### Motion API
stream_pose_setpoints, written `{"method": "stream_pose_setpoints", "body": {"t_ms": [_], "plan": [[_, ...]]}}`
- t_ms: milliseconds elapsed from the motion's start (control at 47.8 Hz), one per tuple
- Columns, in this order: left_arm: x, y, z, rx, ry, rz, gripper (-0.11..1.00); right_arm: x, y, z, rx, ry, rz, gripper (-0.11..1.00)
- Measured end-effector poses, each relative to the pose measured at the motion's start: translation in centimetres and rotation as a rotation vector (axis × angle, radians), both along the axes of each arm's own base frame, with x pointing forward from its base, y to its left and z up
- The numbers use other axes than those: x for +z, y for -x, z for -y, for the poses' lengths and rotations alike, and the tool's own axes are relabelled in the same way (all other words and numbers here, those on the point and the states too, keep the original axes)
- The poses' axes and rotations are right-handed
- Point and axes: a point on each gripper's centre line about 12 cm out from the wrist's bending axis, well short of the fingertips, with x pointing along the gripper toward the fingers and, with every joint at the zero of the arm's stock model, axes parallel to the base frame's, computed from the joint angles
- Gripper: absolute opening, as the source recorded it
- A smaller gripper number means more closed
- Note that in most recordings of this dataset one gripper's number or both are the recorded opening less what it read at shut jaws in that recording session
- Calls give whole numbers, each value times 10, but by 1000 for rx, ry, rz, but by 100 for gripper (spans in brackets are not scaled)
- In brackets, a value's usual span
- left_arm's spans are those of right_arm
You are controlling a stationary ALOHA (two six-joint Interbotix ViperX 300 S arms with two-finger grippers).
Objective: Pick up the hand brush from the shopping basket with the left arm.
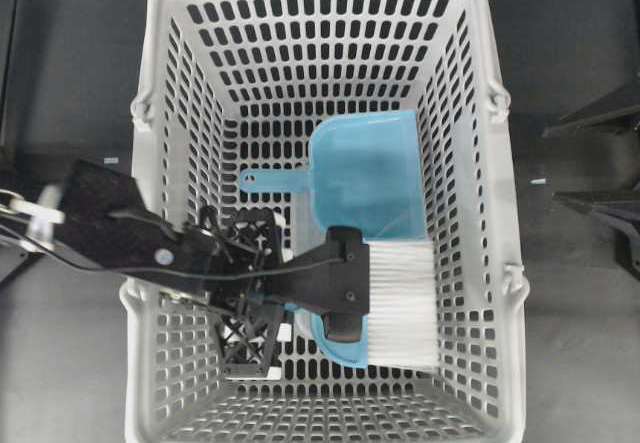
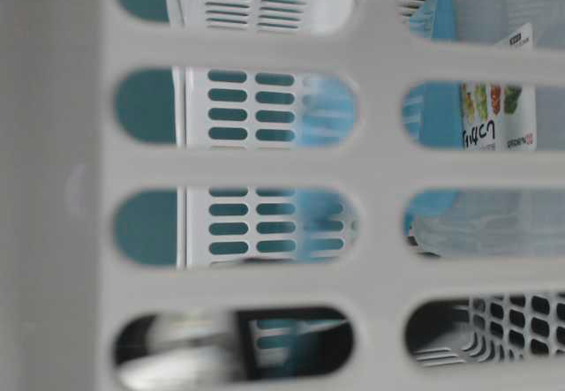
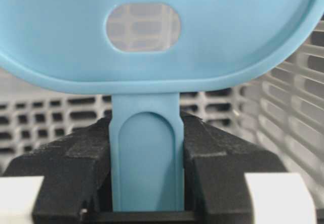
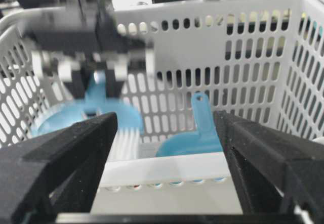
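The hand brush point(image 1: 400, 305) is inside the light-grey shopping basket point(image 1: 160, 83), with its white bristles toward the right wall. My left gripper point(image 1: 342, 285) reaches in over the left wall and is shut on the brush's thin handle. In the left wrist view the light-blue handle point(image 3: 147, 153) is clamped between both black fingers point(image 3: 76, 158), with the body and its hole point(image 3: 143, 27) above. The right wrist view shows the brush point(image 4: 86, 114) blurred under the left gripper point(image 4: 96, 62). My right gripper point(image 4: 167, 133) is open and empty outside the basket point(image 4: 263, 57).
A plain light-blue dustpan point(image 1: 365, 173) lies on the basket floor just behind the brush and also shows in the right wrist view point(image 4: 198, 138). The right gripper's fingers point(image 1: 600, 208) sit at the right edge above the dark table. The table-level view looks through the basket wall point(image 2: 265, 166).
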Motion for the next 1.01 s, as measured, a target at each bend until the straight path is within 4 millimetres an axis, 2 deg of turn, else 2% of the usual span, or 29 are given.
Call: {"method": "stream_pose_setpoints", "body": {"t_ms": [272,377,1005], "plan": [[93,0,-11,37,15,61,23,2,1,0,0,0,11,75],[112,0,-20,55,19,89,23,1,1,0,0,0,8,75],[115,2,-24,61,14,77,23,2,1,0,0,0,17,75]]}}
